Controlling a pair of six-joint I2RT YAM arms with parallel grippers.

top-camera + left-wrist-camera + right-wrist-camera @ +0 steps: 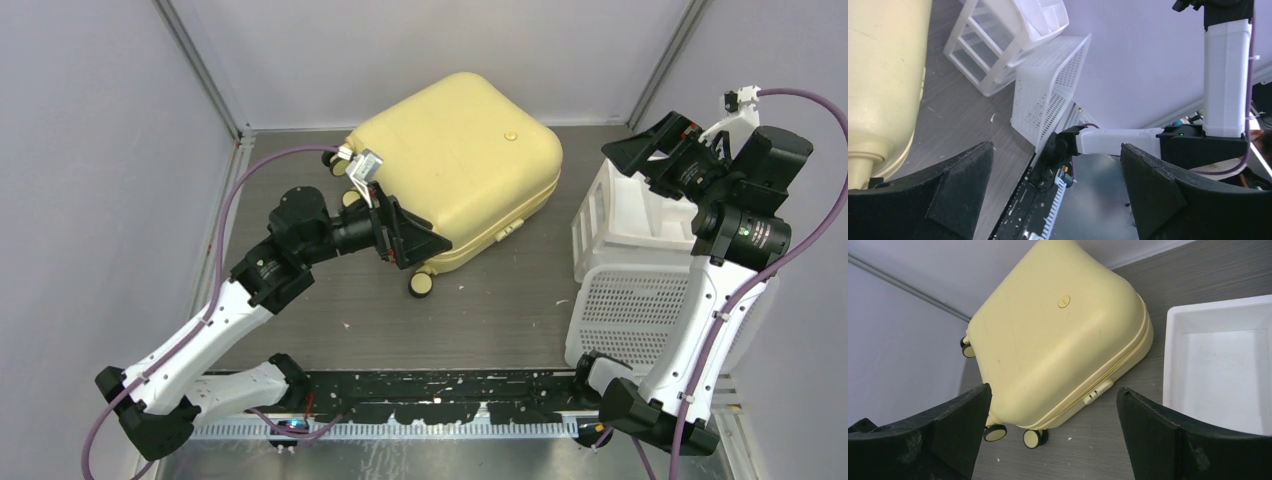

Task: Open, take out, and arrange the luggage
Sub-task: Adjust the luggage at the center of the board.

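The pale yellow luggage lies flat and closed in the middle of the table, its caster wheels toward the near left. A zip lock sits on its near side seam. My left gripper is open right beside the luggage's wheeled corner, holding nothing. In the left wrist view the shell fills the left edge and the left gripper has nothing held between its fingers. My right gripper hangs open above the white drawer bin, looking down on the luggage. The right gripper is empty.
A white perforated basket stands at the near right, against the right arm's base. The white drawer bin stands just behind it, its open top tray below my right wrist. Grey walls close off the back and both sides.
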